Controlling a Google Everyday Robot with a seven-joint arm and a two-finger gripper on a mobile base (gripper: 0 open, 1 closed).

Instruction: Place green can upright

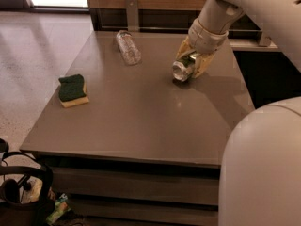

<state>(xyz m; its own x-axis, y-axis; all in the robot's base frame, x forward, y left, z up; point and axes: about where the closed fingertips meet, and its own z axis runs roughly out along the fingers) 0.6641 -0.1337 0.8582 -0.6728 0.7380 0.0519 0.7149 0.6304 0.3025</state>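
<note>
We see green can [182,69] at far right of table [141,112], tipped over, not upright. Round silver end faces near-left, toward us. Green-and-silver body slants back and up from it. Gripper [192,61] clamped around can body, low over table. Cannot tell whether can touches surface.

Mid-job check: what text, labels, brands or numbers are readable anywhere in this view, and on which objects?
No text reads clearly in this view.
green can, held in the gripper at the far right of the table: green and silver pattern, any lettering too blurred to read.
clear plastic bottle: no label legible.
green-and-yellow sponge: no markings.
</note>
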